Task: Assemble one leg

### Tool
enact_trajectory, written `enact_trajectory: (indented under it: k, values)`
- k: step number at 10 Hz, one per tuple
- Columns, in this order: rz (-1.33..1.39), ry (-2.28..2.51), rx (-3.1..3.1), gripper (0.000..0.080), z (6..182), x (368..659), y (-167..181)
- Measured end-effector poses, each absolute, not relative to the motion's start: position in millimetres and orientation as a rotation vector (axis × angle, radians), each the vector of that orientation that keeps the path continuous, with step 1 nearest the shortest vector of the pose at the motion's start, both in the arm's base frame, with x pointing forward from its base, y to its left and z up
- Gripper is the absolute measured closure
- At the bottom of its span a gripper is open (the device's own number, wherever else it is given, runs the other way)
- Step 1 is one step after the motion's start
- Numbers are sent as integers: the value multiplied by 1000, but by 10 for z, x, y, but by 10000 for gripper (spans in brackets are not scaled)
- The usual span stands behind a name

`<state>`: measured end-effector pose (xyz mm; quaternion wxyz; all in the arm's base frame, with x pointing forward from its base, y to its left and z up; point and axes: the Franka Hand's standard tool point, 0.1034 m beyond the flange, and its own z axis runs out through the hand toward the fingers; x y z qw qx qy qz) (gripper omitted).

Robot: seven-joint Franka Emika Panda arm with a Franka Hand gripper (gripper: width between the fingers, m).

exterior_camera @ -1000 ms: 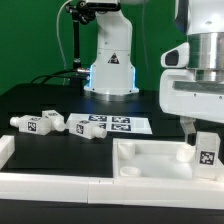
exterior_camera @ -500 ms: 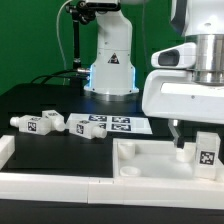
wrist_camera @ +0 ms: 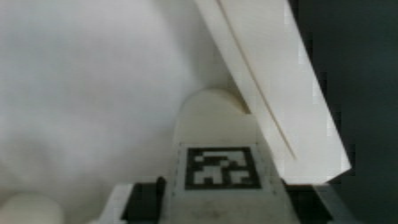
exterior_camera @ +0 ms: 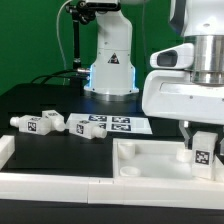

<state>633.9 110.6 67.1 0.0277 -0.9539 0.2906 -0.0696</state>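
Note:
My gripper (exterior_camera: pixel 203 140) is at the exterior view's right, shut on a leg (exterior_camera: pixel 206 152), a short white peg with a black-and-white tag facing the camera. It holds the leg upright over the right end of the white tray-shaped tabletop (exterior_camera: pixel 150 158), close to the surface; whether it touches is not visible. In the wrist view the leg (wrist_camera: pixel 222 150) points from between my gripper (wrist_camera: pixel 222 202) fingers toward the tabletop floor (wrist_camera: pixel 89 90), next to its raised rim (wrist_camera: pixel 267 70).
Three loose legs (exterior_camera: pixel 35 122) (exterior_camera: pixel 85 126) lie on the black table at the exterior view's left. The marker board (exterior_camera: pixel 120 124) lies behind the tabletop. The arm's base (exterior_camera: pixel 110 62) stands at the back. A round socket (exterior_camera: pixel 130 171) sits in the tabletop's front.
My gripper has shifted a little toward the exterior view's left and closed on the leg, staying low over the tabletop's right end. The loose legs have not moved.

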Motion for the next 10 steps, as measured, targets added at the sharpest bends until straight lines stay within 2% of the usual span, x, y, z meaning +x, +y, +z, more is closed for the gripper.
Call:
enact_trajectory:
  k: [4,7,10]
  values:
    - [-172,1536,-2644,515,668,6350,1114]
    - [-24,2179,-2109,515,668,6393,1117]
    - [13,2378,-1849,515,666,6396,1130]
